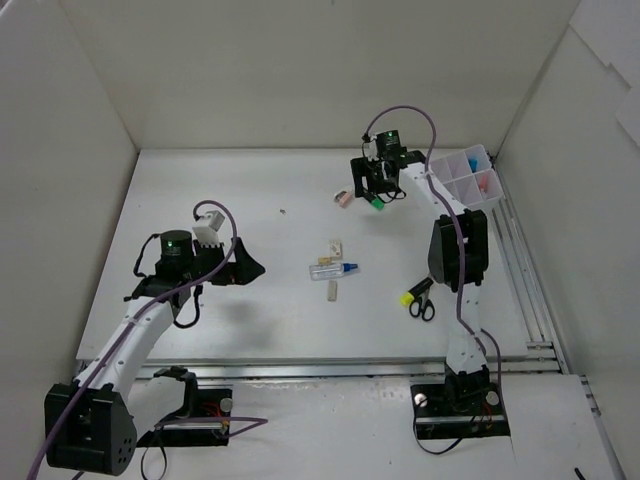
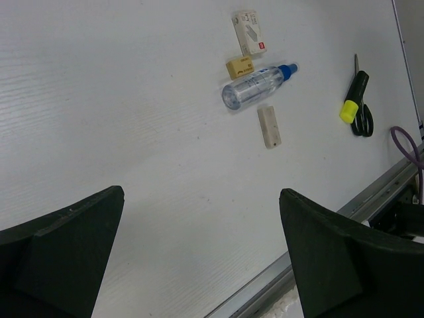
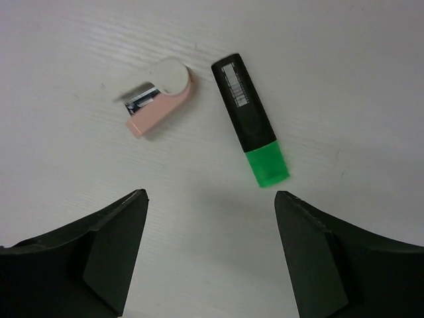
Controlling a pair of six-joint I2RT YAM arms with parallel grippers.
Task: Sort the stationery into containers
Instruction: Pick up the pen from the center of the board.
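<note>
From above, your right gripper (image 1: 375, 192) hung over the green-capped highlighter (image 1: 378, 203), near the organiser box (image 1: 478, 150); your left gripper (image 1: 247, 268) hovered well apart

Left wrist: fingers (image 2: 66, 252) spread wide, empty, clear tube (image 2: 255, 86) lying well ahead

Right wrist: fingers spread, nothing pinched; you probably needed to centre across the highlighter's barrel before closing

No legible text; only blurry print on green-capped marker (image 3: 250, 120) and eraser (image 2: 250, 32).

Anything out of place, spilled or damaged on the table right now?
Nothing is spilled or broken. One oddity: on the near right side, the yellow-capped marker lies on top of the scissors, so picking one may drag the other.
</note>
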